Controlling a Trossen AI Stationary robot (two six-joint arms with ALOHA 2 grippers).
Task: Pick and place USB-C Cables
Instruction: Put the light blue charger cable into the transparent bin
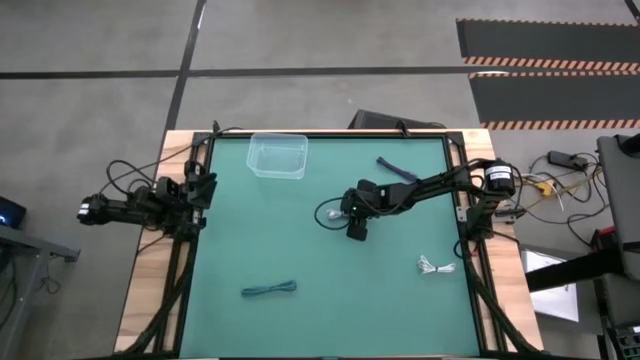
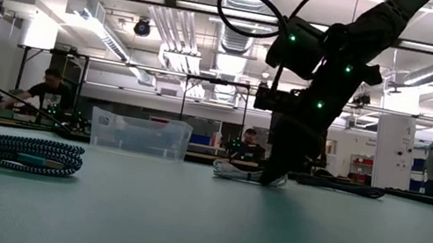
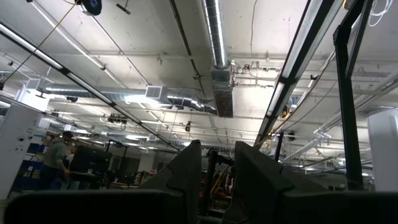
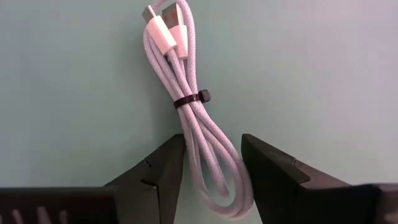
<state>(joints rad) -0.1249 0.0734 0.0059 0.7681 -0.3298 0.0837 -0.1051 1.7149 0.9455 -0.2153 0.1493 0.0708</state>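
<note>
Straddling white cable (image 4: pixel 202 146), right end effector (image 4: pixel 211 165) fingers parted, on mat

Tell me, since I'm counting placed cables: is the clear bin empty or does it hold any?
Empty, it seems: the clear bin shows only green mat through it from above, and the low view shows nothing inside.

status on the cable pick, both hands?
Right hand down on the mat, jaws straddling the white cable, not yet clamped. Left hand parked at the table's left edge. Clear bin empty. Nothing in the way.
</note>
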